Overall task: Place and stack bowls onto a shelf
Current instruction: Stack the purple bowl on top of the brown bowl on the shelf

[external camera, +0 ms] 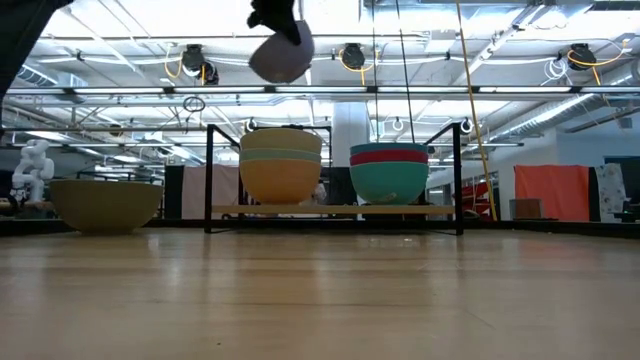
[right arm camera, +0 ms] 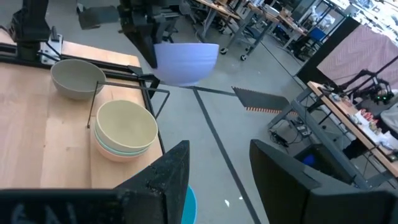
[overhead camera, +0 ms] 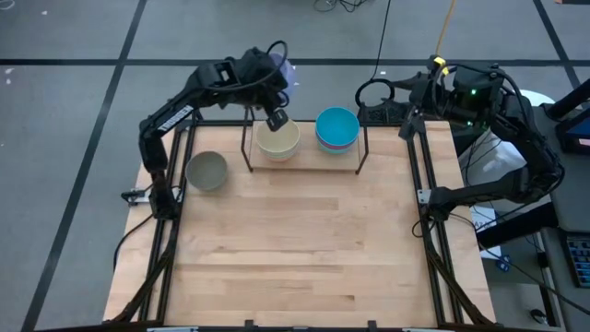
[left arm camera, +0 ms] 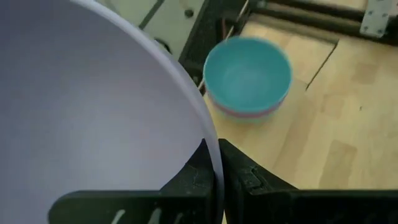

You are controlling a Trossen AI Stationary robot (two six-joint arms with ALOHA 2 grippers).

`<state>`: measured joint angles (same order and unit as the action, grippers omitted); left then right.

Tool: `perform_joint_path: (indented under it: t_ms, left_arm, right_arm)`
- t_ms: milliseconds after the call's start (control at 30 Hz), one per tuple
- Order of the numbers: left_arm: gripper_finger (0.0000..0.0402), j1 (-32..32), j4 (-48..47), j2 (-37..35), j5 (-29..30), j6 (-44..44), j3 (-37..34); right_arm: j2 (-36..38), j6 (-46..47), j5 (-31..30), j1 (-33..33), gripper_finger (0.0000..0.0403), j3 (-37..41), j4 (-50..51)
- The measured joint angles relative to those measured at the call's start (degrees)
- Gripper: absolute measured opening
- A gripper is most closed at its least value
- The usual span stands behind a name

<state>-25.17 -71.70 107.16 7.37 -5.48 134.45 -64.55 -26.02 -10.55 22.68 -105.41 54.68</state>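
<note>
My left gripper (left arm camera: 217,171) is shut on a lavender bowl (overhead camera: 286,72), high over the far left of the shelf (overhead camera: 304,168). On the shelf board (external camera: 335,210) stand two stacks. The left one (external camera: 280,165) has a pale yellow bowl (right arm camera: 126,127) on top. The right one (external camera: 390,172) has a teal bowl (left arm camera: 247,70) on top. A grey-olive bowl (overhead camera: 207,170) rests on its base on the table, left of the shelf. My right gripper (right arm camera: 217,180) stands open with nothing in it, beyond the table's far right corner. My left gripper pinches the lavender bowl's rim (left arm camera: 214,155), one finger inside the bowl and one outside. The fingers slant down from above. The bowl (external camera: 282,55) hangs below them, a little tilted, clear of the shelf and of the stacks.
The shelf's thin black rods (external camera: 208,175) rise at both ends of the board. Black arm frames (overhead camera: 424,175) run along the table's left and right sides. Bare wooden table (overhead camera: 295,249) lies in front of the shelf.
</note>
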Motion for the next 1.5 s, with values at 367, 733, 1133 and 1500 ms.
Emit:
perform_joint_path:
  t_ms: [367, 733, 1133, 1500]
  left_arm:
    - [0.0007, 0.1, -7.1, 2.1, 0.1, 2.0, 0.5]
    - [0.0007, 1.5, -13.7, 9.2, -3.1, 1.1, 0.5]
    - [0.0007, 2.9, -16.3, 12.6, -7.9, 0.7, 0.5]
    - [0.0007, 3.5, -17.4, 15.2, -8.0, 1.1, -2.3]
  right_arm:
    - [0.0, 0.1, -0.2, 0.0, 0.0162, 0.0, 0.0]
    - [0.0, 0.1, -0.2, 0.0, 0.0162, 0.0, 0.0]
    - [0.0, 1.3, -0.2, 0.0, 0.0162, 0.0, 0.0]
    - [0.0, 1.3, -0.2, 0.0, 0.0162, 0.0, 0.0]
